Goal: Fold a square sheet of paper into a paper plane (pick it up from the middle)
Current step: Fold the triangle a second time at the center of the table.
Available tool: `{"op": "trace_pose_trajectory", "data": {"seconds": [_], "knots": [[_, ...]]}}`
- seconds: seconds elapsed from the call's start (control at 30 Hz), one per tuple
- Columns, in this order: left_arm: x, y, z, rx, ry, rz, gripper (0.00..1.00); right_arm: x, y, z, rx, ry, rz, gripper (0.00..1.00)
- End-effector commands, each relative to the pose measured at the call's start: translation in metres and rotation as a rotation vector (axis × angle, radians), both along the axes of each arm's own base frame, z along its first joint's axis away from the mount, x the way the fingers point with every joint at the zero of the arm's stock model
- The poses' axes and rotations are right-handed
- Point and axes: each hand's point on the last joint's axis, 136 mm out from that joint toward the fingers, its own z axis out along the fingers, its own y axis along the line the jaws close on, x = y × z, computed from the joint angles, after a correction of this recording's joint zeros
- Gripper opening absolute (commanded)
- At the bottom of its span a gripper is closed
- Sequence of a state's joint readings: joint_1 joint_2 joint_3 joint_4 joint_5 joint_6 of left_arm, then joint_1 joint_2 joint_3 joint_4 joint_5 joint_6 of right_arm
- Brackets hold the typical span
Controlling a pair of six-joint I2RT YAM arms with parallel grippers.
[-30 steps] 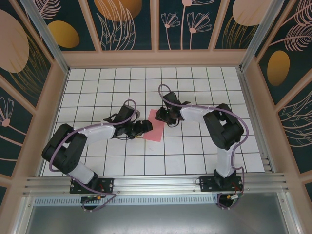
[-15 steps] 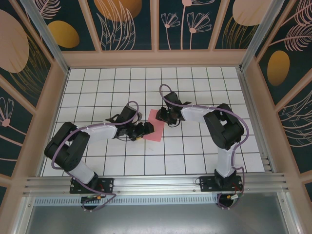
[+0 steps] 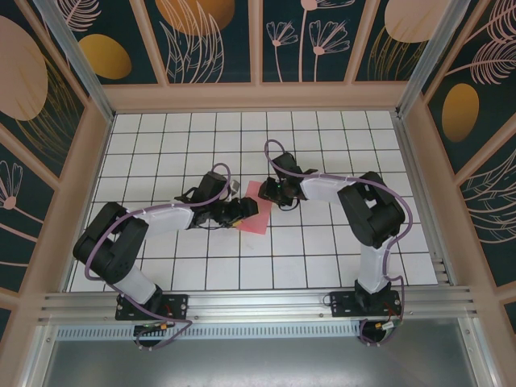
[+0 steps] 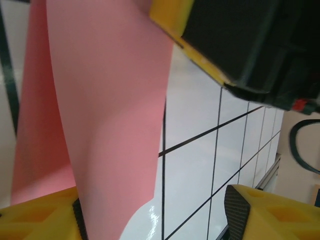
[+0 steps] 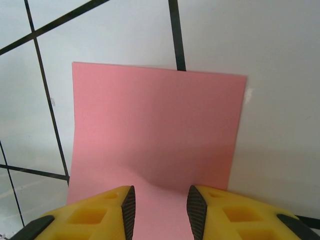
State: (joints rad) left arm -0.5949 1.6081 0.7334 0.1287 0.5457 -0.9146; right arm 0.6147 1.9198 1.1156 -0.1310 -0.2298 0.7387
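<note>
Since a second ago the left gripper (image 3: 247, 209) has slid farther onto the paper (image 3: 260, 218), its jaws closing somewhat but still apart, one pad at the sheet's edge; whether it grips, I cannot tell. Mid-table, the sheet lies slightly turned, sides toward the far and near edges. The right gripper (image 5: 160, 205) is low over it, jaws narrow.

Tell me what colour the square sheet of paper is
Plain pink-red, unmarked. The square sheet of paper shows best in the right wrist view, lying on the white tiled table.
</note>
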Motion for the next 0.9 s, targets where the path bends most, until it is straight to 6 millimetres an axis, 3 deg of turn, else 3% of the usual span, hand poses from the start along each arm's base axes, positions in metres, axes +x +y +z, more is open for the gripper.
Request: {"op": "trace_pose_trajectory", "data": {"seconds": [0.0, 0.3, 0.5, 0.63, 0.67, 0.73, 0.87], "knots": [[0.01, -0.015, 0.028, -0.098, -0.066, -0.011, 0.68, -0.025, -0.019, -0.034, -0.053, 0.114, 0.023, 0.38], [0.019, -0.029, 0.035, -0.188, -0.068, -0.011, 0.67, -0.031, -0.018, -0.036, 0.005, 0.149, 0.042, 0.36], [0.024, -0.031, 0.024, -0.179, -0.047, 0.009, 0.66, -0.03, -0.017, -0.029, 0.056, 0.148, 0.049, 0.35], [0.028, -0.03, 0.019, -0.173, -0.05, 0.031, 0.65, -0.028, -0.002, -0.008, 0.149, 0.109, 0.131, 0.28], [0.03, -0.029, 0.019, -0.17, -0.052, 0.038, 0.65, -0.019, -0.009, -0.001, 0.169, 0.094, 0.122, 0.27], [0.03, -0.028, 0.005, -0.145, -0.029, 0.05, 0.64, -0.015, -0.007, 0.013, 0.204, 0.057, 0.158, 0.27], [0.03, -0.025, -0.004, -0.123, -0.017, 0.068, 0.63, -0.015, -0.008, 0.041, 0.257, -0.009, 0.202, 0.34]]}}
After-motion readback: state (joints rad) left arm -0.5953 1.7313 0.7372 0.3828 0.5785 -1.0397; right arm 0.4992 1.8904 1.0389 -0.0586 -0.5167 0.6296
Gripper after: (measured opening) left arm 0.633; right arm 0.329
